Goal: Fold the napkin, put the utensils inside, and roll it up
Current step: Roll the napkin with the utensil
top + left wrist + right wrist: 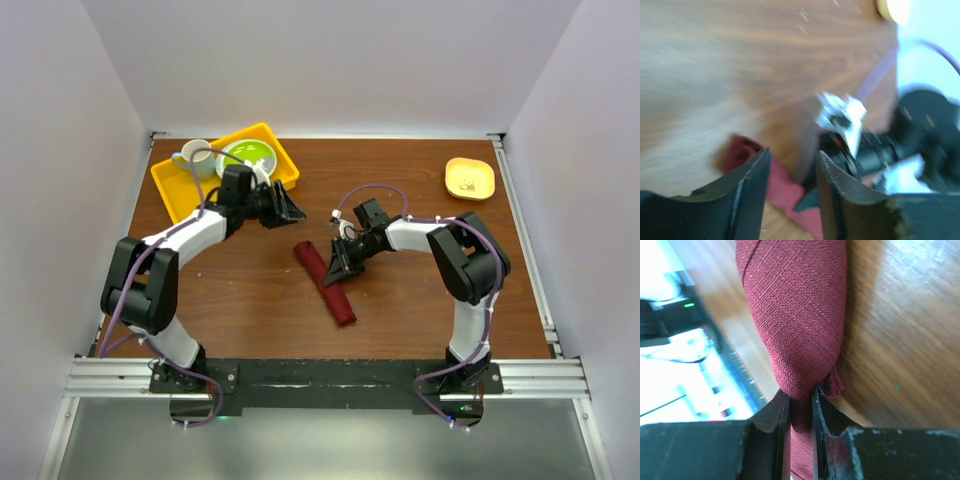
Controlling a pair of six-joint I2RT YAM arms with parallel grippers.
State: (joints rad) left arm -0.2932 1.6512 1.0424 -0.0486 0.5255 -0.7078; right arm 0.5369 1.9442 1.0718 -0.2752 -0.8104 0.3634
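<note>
The right fingers [772, 416] are clenched on the rolled napkin [326, 283] lying on the table [420, 290], while the left fingers [747, 177] hang released and empty above it.

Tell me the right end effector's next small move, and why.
Probably open the right end effector and lift away. The napkin already lies rolled into a tight tube on the table, and the fingers only pinch a fold of it. The left end effector hangs open, apart from it.

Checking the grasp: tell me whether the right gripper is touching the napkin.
Touching. The right wrist view shows the napkin pinched between the jaws of the right gripper, no gap.
</note>
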